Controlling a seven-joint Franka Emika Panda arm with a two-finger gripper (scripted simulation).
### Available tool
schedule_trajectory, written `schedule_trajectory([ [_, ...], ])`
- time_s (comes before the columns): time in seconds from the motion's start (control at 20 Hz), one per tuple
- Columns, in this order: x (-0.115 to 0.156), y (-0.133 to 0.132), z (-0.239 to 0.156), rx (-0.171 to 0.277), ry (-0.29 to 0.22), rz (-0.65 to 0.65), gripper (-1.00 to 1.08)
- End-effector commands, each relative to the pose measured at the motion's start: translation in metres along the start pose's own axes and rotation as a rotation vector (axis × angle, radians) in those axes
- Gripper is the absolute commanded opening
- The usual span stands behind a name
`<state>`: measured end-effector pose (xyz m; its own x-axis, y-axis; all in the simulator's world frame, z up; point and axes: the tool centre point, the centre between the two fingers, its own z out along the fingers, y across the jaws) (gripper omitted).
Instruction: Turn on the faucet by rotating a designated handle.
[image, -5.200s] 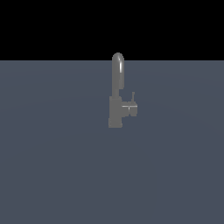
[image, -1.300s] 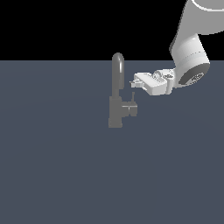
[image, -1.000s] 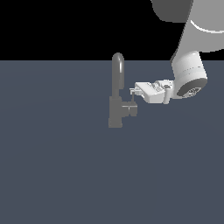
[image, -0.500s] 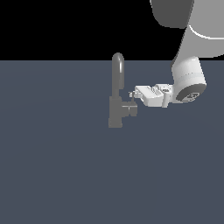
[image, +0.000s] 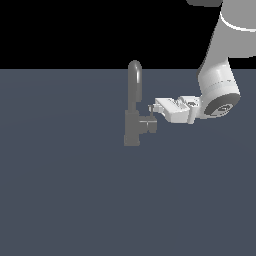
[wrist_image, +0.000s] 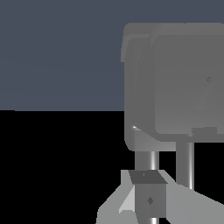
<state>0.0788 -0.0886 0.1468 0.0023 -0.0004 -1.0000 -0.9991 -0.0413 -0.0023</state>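
I see the faucet (image: 134, 115) at frame centre, my gripper (image: 154, 108) meeting its handle (image: 149, 123) from the right. Whether the fingers are spread or pinching, I cannot tell. The arm (image: 220, 75) fills the upper right.

a flat slate-blue floor (image: 65, 190) runs back to a straight horizon under a plain black backdrop (image: 75, 30).

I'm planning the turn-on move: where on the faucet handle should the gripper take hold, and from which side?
Grip the thin upright pin on the handle, not the stub. It sticks out from the faucet toward the exterior view's right, so come in level from that side, where the gripper already is, one finger on each side of the pin.
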Motion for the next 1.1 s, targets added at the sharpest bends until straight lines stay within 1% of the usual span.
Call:
schedule_trajectory([
  [0.0,-0.001,0.005,0.000,0.000,0.000,0.000,-1.00],
  [0.6,-0.008,0.031,0.000,0.000,0.000,0.000,-1.00],
  [0.65,-0.008,0.031,0.000,0.000,0.000,0.000,-1.00],
  [0.7,-0.010,0.025,0.000,0.006,0.004,-0.011,-1.00],
  [1.05,0.001,0.047,0.000,0.004,0.002,-0.007,-1.00],
])
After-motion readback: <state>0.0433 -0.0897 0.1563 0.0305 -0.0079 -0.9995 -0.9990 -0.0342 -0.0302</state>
